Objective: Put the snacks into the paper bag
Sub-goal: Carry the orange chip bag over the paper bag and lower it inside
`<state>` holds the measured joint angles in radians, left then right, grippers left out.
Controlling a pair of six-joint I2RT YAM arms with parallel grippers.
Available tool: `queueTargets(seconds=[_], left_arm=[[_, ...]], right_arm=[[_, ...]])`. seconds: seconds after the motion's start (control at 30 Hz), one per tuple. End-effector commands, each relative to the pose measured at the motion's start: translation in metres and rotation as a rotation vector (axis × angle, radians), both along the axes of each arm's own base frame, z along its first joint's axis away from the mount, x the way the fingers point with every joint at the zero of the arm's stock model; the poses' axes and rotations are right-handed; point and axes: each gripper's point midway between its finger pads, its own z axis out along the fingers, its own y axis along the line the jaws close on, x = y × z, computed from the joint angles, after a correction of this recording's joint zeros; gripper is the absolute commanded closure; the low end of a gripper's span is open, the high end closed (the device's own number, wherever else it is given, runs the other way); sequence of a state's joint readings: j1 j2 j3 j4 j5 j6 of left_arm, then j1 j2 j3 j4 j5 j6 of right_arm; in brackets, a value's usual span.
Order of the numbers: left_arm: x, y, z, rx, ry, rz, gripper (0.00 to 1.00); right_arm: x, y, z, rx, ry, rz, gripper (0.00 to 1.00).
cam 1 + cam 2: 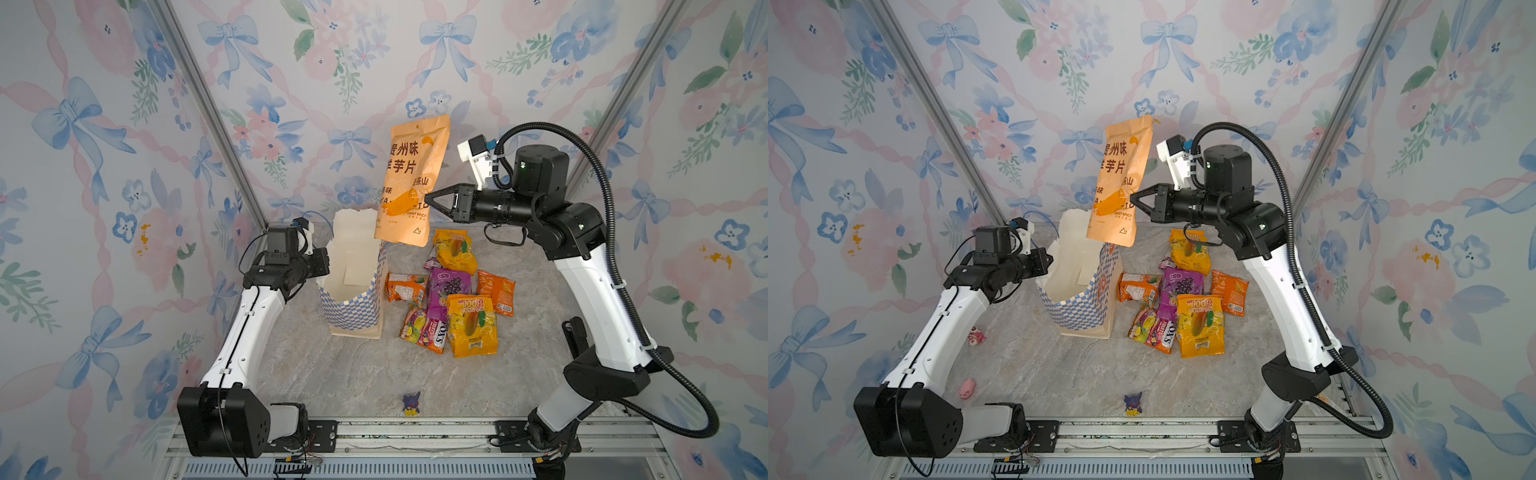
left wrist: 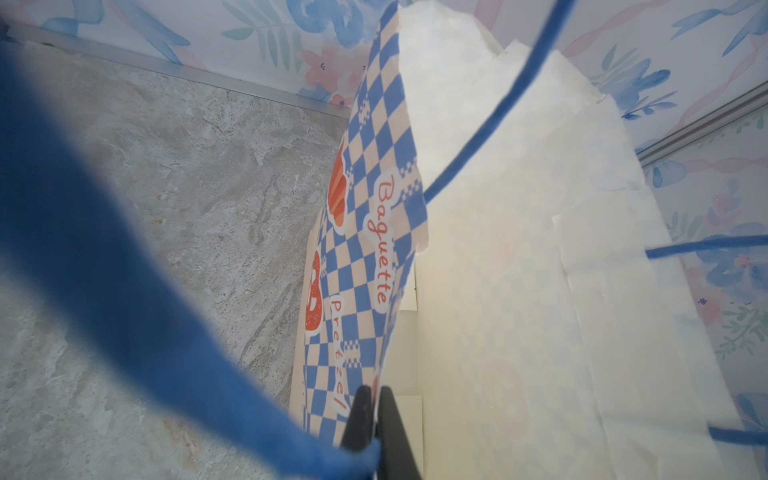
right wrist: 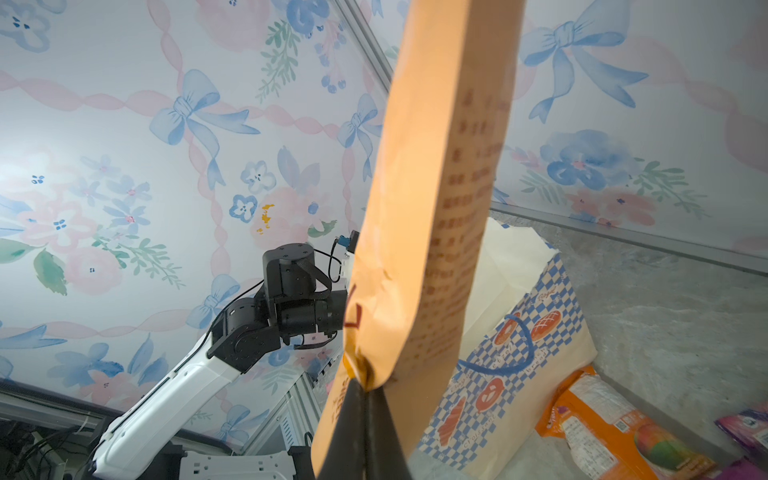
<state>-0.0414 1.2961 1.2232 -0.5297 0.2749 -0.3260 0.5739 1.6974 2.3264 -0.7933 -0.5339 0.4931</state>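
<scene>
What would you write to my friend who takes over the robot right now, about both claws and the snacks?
Left gripper: shut on the rim of the paper bag, holding it open.
Right gripper: shut on the big orange packet, raised in the air, its lower end by the bag's mouth.
Done: no packet shows inside the bag yet.
Left: drop this one in, then the other packets lying on the table to the right of the bag.
</scene>
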Motion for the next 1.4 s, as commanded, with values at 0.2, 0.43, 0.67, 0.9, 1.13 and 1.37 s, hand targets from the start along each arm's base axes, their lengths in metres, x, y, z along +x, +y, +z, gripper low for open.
queueTargets(seconds=[0.2,0.43,0.67,0.9,1.13,1.37], left_arm=[[-0.009,0.003,0.018,-0.035,-0.046,0.081,1.0],[-0.012,0.002,0.018,-0.045,-0.056,0.086,1.0],[-0.012,-0.001,0.013,-0.078,-0.058,0.101,1.0],[-0.015,-0.004,0.011,-0.089,-0.062,0.101,1.0],[-0.016,-0.005,0.01,-0.093,-0.072,0.099,1.0],[-0.018,-0.005,0.011,-0.093,-0.078,0.097,1.0]], right_arm=[[0.003,0.039,-0.01,0.02,0.058,0.046,1.0],[0.008,0.06,-0.035,-0.012,0.152,0.045,1.0],[0.009,0.067,-0.061,-0.063,0.249,-0.011,1.0],[0.009,0.071,-0.08,-0.11,0.319,-0.015,1.0],[0.008,0.082,-0.093,-0.137,0.363,-0.009,1.0],[0.007,0.09,-0.108,-0.164,0.401,-0.023,1.0]])
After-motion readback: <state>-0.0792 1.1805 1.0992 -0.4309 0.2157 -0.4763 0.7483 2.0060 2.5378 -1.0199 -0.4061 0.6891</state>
